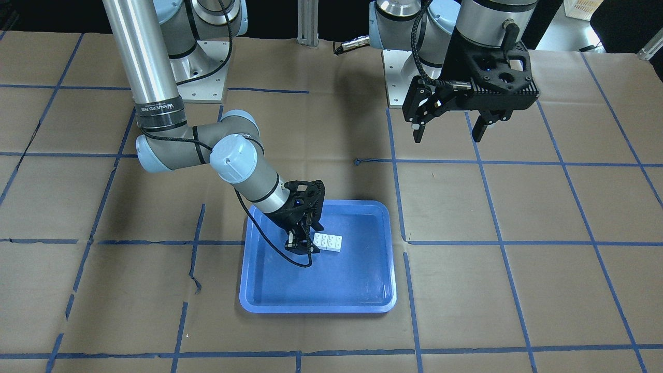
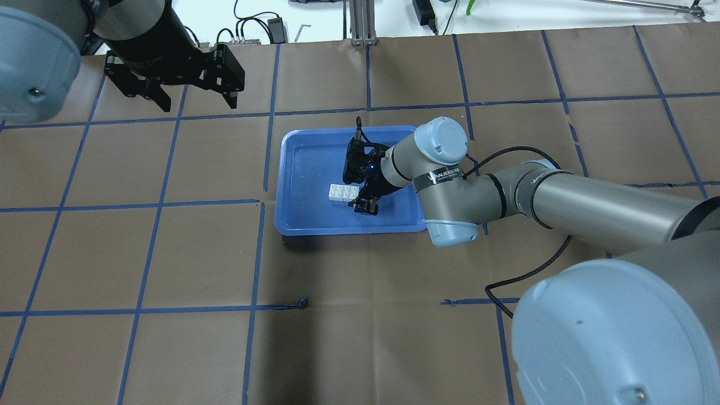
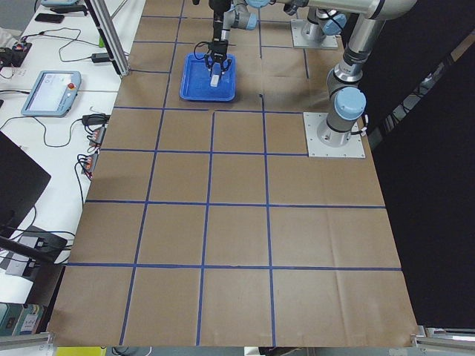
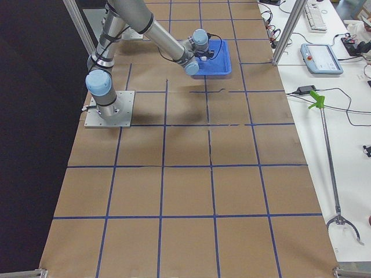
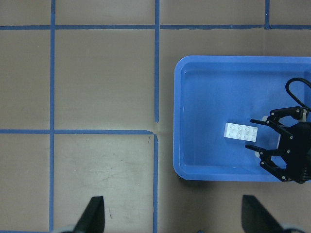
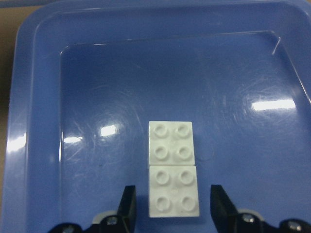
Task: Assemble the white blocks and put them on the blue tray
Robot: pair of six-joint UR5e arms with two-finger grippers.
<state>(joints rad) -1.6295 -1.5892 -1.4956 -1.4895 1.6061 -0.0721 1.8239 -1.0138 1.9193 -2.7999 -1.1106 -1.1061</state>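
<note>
Closest to the right wrist camera are the right gripper's (image 6: 172,196) two black fingers (image 6: 128,204), spread wide with one on each side of the nearer of the white blocks (image 6: 172,167). A strip of blue shows between each finger and the block, so they are not pinching it. The two blocks lie end to end and touching, studs up, forming one short row on the floor of the blue tray (image 6: 39,97). They sit about midway across the tray, somewhat nearer its edge on the robot's side.

The left gripper (image 1: 448,135) hangs above the brown paper-covered table (image 1: 518,207), well apart from the tray and about midway between the robot's edge of the table and the far edge. Its fingers are spread with nothing between them.
</note>
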